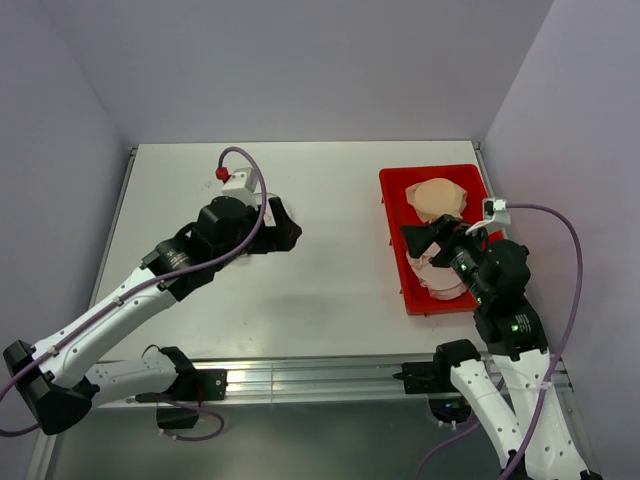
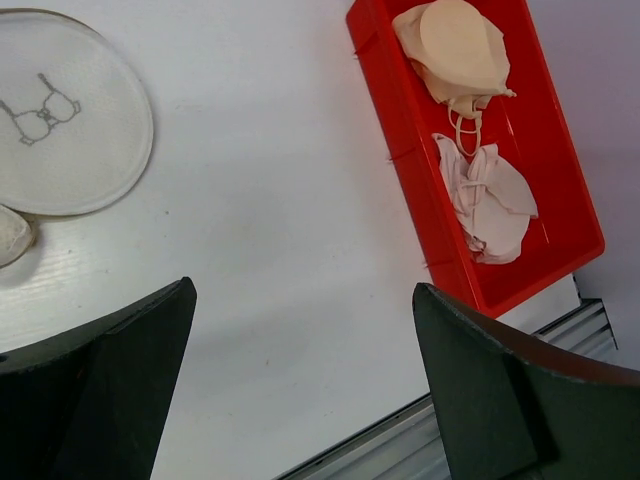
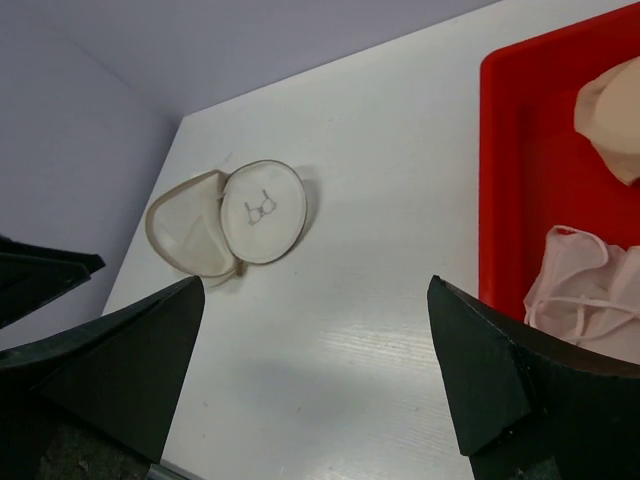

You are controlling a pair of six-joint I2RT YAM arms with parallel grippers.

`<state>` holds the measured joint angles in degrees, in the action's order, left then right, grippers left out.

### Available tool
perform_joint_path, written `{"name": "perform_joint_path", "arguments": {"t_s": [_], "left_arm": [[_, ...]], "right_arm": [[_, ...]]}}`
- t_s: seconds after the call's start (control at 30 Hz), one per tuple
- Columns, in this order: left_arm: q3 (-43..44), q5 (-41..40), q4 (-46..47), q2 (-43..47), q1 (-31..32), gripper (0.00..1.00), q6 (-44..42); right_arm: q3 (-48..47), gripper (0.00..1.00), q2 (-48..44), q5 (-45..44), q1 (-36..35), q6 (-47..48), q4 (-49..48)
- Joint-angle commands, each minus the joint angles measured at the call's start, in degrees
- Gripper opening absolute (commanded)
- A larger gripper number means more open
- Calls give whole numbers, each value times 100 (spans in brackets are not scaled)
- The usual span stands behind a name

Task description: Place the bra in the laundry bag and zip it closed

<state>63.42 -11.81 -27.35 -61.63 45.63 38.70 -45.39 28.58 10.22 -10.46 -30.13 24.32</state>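
Observation:
The pale pink bra (image 2: pixel 488 200) lies crumpled in the near half of the red tray (image 2: pixel 392 110); it also shows in the right wrist view (image 3: pixel 585 290) and the top view (image 1: pixel 445 280). The white round laundry bag (image 3: pixel 225 222) lies on the table, its marked face (image 2: pixel 60 120) flipped open beside the other half. In the top view my left arm hides it. My left gripper (image 1: pixel 290 228) is open and empty, above the table right of the bag. My right gripper (image 1: pixel 415 240) is open and empty, over the tray's left edge.
A darker tan bra (image 1: pixel 437 198) lies in the far half of the tray, also seen in the left wrist view (image 2: pixel 460 45). The red tray (image 1: pixel 395 180) sits at the table's right side, close to the right wall. A metal rail (image 1: pixel 320 375) runs along the near edge.

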Motion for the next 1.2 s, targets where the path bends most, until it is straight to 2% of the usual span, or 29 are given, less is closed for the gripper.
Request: {"name": "perform_joint_path", "arguments": {"t_s": [0.0,0.4,0.47,0.57,0.67,0.9,1.03,1.17], "left_arm": [[189,-181,-95,151,16,97,-126],[39,-190,-42,344,8,97,-117],[22,-137,10,336,8,98,-108],[48,-120,20,239,16,98,-117],[31,-76,55,186,16,98,-91],[-233,135,327,186,16,98,-38],[-365,275,581,116,8,98,-38],[-427,487,784,89,16,98,-29]], "right_arm": [[-260,100,-106,-494,18,86,143],[-392,100,69,-670,18,69,592],[-471,100,139,-1151,18,-10,714],[-742,100,577,-2212,26,-247,1476],[-867,100,1070,-2655,79,-458,1734],[-586,100,1791,-2569,544,-581,1559],[-217,95,2387,-2673,589,-713,1208],[-286,90,2960,-2911,598,-924,936]]}}
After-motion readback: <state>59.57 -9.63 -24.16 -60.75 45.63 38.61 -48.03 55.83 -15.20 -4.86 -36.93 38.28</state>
